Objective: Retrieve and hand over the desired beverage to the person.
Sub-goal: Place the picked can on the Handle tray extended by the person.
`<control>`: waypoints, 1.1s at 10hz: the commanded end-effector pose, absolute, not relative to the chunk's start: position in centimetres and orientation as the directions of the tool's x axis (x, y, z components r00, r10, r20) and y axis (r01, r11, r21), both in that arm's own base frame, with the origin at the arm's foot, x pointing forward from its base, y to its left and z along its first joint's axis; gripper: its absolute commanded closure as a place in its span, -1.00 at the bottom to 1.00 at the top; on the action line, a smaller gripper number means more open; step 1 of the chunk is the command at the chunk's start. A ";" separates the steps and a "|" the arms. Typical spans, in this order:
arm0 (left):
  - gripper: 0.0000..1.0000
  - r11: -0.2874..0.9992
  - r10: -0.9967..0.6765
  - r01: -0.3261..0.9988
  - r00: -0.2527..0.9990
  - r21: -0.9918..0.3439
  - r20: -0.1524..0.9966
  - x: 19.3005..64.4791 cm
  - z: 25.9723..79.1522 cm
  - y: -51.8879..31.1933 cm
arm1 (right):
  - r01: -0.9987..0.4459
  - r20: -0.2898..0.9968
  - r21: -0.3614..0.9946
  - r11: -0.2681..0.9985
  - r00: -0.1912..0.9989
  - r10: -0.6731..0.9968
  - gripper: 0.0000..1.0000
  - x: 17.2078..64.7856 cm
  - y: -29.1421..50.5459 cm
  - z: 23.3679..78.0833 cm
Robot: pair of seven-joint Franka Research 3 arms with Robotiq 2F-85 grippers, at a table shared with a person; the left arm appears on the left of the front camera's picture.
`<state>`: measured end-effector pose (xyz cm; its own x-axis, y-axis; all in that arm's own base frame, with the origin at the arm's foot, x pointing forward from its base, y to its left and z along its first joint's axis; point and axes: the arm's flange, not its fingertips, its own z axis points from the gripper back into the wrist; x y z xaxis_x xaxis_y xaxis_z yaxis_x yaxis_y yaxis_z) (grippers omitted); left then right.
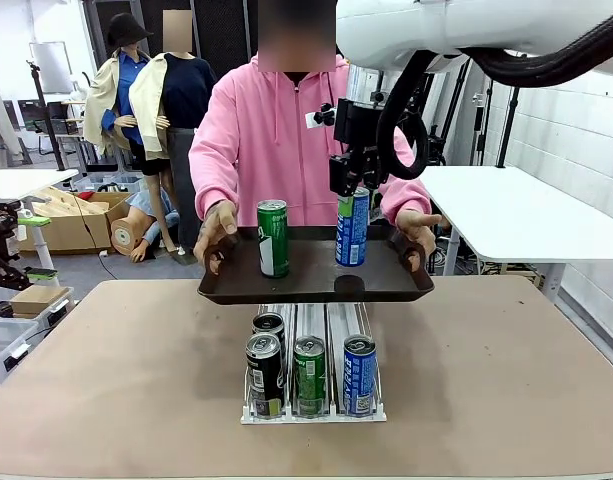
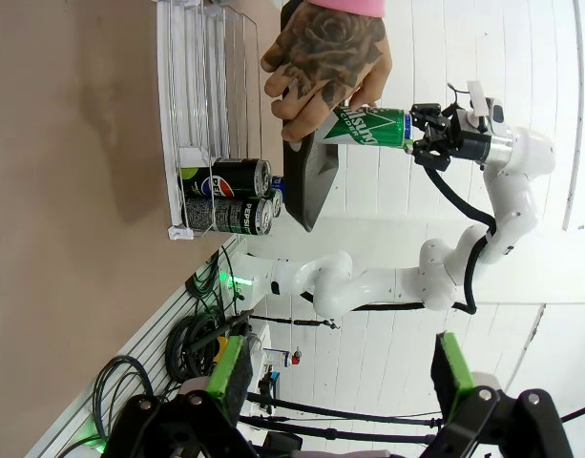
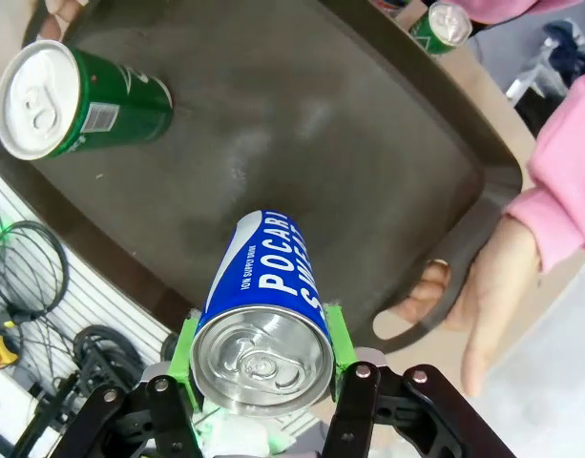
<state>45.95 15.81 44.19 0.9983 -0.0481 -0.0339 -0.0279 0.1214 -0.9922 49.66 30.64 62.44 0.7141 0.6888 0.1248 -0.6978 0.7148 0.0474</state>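
One slip threatens: the right gripper, clamped on the blue can over the person's tray, could topple it if the hand-held tray shifts at release, while the left gripper idles wide open.

My right gripper is cut off by the bottom edge of the wrist view, its pads visible on either side of the blue can. In the front view the tray hides the far end of the can rack at lower centre. A second green can is cropped at the top edge. My left gripper is cropped at the bottom edge.
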 end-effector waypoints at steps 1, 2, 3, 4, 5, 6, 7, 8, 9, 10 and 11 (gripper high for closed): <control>-1.00 0.122 -0.035 -0.030 0.999 -0.992 -0.035 46.0 44.3 15.8 | -0.712 0.106 0.044 0.701 0.701 0.706 1.00 50.6 30.6 62.9; -1.00 0.122 -0.035 -0.030 0.999 -0.992 -0.035 46.0 44.3 15.8 | -0.713 0.098 0.050 0.700 0.701 0.707 1.00 51.1 30.6 62.4; -1.00 0.122 -0.035 -0.030 0.999 -0.992 -0.035 46.0 44.3 15.8 | -0.713 0.090 0.057 0.699 0.701 0.708 1.00 51.3 30.6 61.8; -1.00 0.122 -0.035 -0.030 0.999 -0.992 -0.035 46.0 44.3 15.8 | -0.714 0.086 0.060 0.698 0.700 0.709 1.00 51.5 30.6 61.4; -1.00 0.122 -0.035 -0.030 0.999 -0.992 -0.035 46.0 44.3 15.8 | -0.713 0.076 0.063 0.699 0.702 0.709 1.00 51.6 30.6 61.0; -1.00 0.122 -0.035 -0.030 0.999 -0.992 -0.035 46.0 44.3 15.8 | -0.711 0.069 0.069 0.700 0.703 0.708 1.00 51.8 30.5 60.6; -1.00 0.122 -0.035 -0.030 0.999 -0.992 -0.035 46.0 44.3 15.8 | -0.709 0.064 0.074 0.701 0.705 0.706 1.00 51.8 30.4 60.3; -1.00 0.122 -0.035 -0.030 0.999 -0.992 -0.035 46.0 44.3 15.8 | -0.709 0.062 0.075 0.701 0.705 0.707 1.00 51.9 30.4 60.2; -1.00 0.122 -0.035 -0.030 0.999 -0.992 -0.035 46.0 44.3 15.8 | -0.711 0.059 0.075 0.699 0.703 0.709 1.00 51.9 30.4 60.2; -1.00 0.122 -0.035 -0.030 0.999 -0.992 -0.035 46.0 44.3 15.8 | -0.711 0.055 0.075 0.699 0.703 0.709 0.67 51.9 30.5 60.2; -1.00 0.122 -0.035 -0.030 0.999 -0.992 -0.035 46.0 44.3 15.8 | -0.711 0.056 0.075 0.699 0.703 0.709 0.28 51.9 30.4 60.2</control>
<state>45.95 15.80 44.18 0.9983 -0.0481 -0.0340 -0.0280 0.1214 -0.9922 51.51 30.66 59.85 0.7178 0.6927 0.0700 -0.6963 0.7136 0.0779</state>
